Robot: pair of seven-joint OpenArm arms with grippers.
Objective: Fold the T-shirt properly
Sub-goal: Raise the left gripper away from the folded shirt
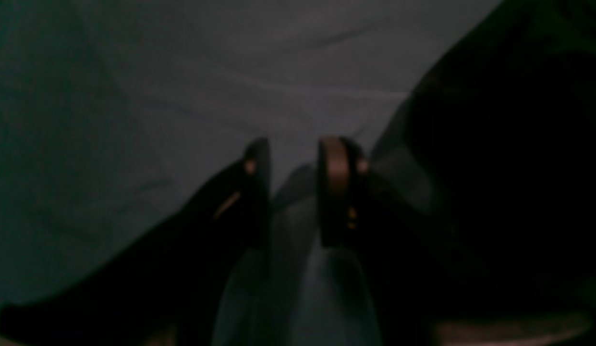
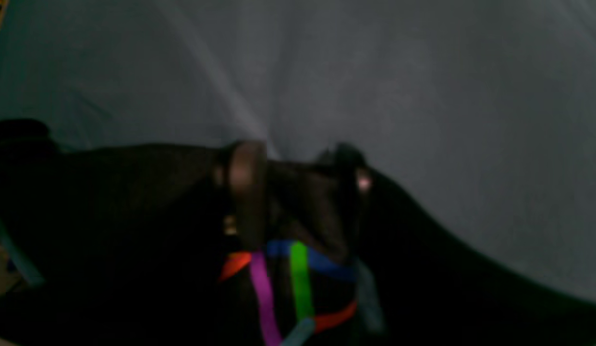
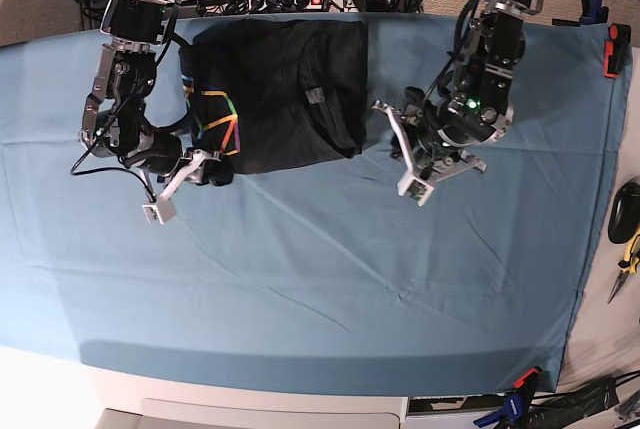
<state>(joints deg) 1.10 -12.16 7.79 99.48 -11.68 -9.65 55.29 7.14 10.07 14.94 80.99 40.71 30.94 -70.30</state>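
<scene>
The T-shirt point(image 3: 290, 99) lies partly folded at the far side of the desk point(image 3: 330, 289) — a dark block on the blue cloth point(image 3: 300, 249), a small grey tag point(image 3: 317, 95) showing near its middle and the rainbow line print point(image 3: 215, 124) turned up along the edge nearest the right arm.

The right gripper point(image 2: 298, 166) sits at that printed edge. In the right wrist view its fingers point(image 2: 247, 192) have black fabric showing between them, the coloured lines just below — they are still part-way open and closing, not yet gripping the shirt.

The left gripper point(image 1: 294, 158) hangs over bare cloth just beside the shirt's other edge. Its fingers point(image 1: 337, 187) stand part-way apart with only blue cloth between them, holding nothing. At the desk's edge some hand tools point(image 3: 625, 254) lie well apart from everything.
</scene>
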